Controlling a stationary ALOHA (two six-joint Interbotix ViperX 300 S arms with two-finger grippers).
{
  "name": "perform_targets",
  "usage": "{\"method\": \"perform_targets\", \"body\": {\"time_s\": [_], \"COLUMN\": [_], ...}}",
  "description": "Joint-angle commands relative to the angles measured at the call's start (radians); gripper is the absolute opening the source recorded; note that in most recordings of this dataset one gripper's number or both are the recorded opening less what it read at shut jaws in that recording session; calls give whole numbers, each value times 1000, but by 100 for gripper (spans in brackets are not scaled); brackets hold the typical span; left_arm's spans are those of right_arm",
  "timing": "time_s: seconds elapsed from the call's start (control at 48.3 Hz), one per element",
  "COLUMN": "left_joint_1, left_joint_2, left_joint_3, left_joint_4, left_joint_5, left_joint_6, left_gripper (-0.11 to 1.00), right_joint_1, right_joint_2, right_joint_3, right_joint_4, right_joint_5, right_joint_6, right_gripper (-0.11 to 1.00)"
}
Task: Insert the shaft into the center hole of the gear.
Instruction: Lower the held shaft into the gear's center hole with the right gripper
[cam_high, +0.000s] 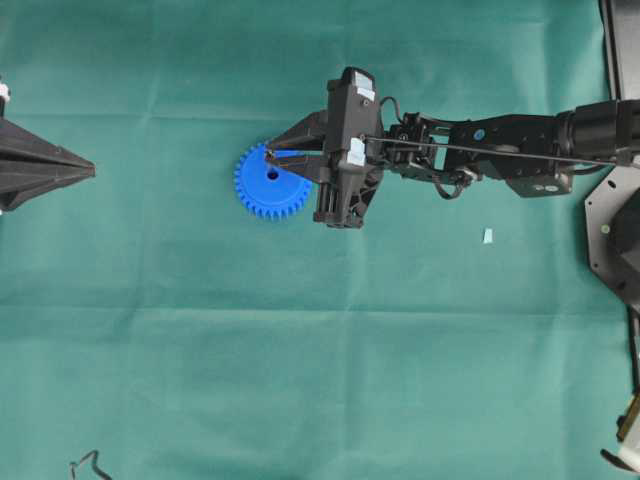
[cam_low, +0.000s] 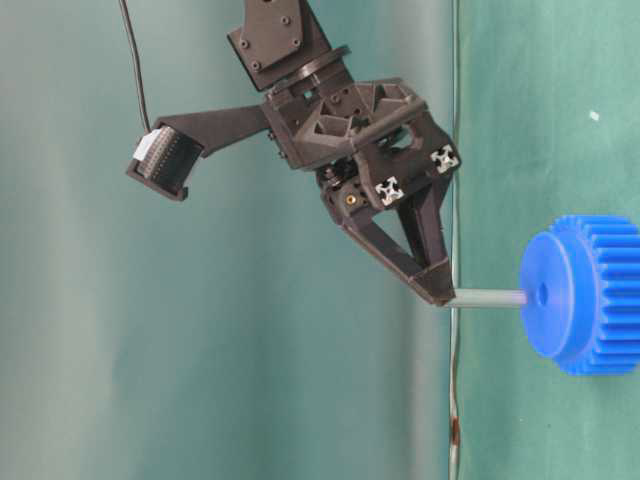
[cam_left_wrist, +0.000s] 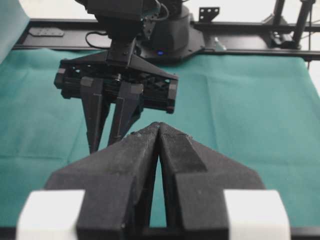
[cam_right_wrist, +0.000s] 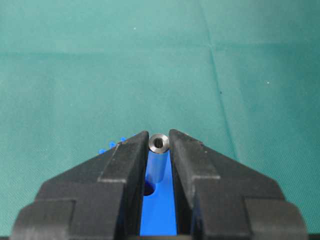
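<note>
Shaft (cam_low: 488, 297), clamped in right gripper (cam_low: 443, 292), stood perpendicular to gear (cam_low: 585, 295), tip just beside center hole (cam_low: 541, 295).

Your right claw (cam_right_wrist: 159, 145) pinches the shaft (cam_right_wrist: 158, 160) between its black fingers (cam_right_wrist: 125, 165) at lower centre of the frame. Beneath it lies the blue gear (cam_right_wrist: 162, 212), its center hole (cam_right_wrist: 149, 189) showing left of the shaft, on the green surface (cam_right_wrist: 150, 60).
</note>
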Motion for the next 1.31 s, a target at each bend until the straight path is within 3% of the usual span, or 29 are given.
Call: {"method": "perform_targets", "body": {"time_s": [0.0, 0.394, 1.285], "left_joint_1": [3, 3, 3], "left_joint_2": [5, 6, 11], "left_joint_3": [-28, -28, -25], "left_joint_4": [3, 3, 3], "left_joint_5": [-5, -2, 21], "left_joint_6": [-2, -2, -3], "left_gripper": [0, 0, 0], "right_joint_1": [3, 2, 43], "right_joint_2": [-9, 31, -25], "right_joint_3": [-15, -15, -6], "right_joint_4": [0, 2, 3], "right_joint_5": [-3, -8, 26], "right_joint_6": [0, 3, 8], "right_gripper": [16, 16, 16]}}
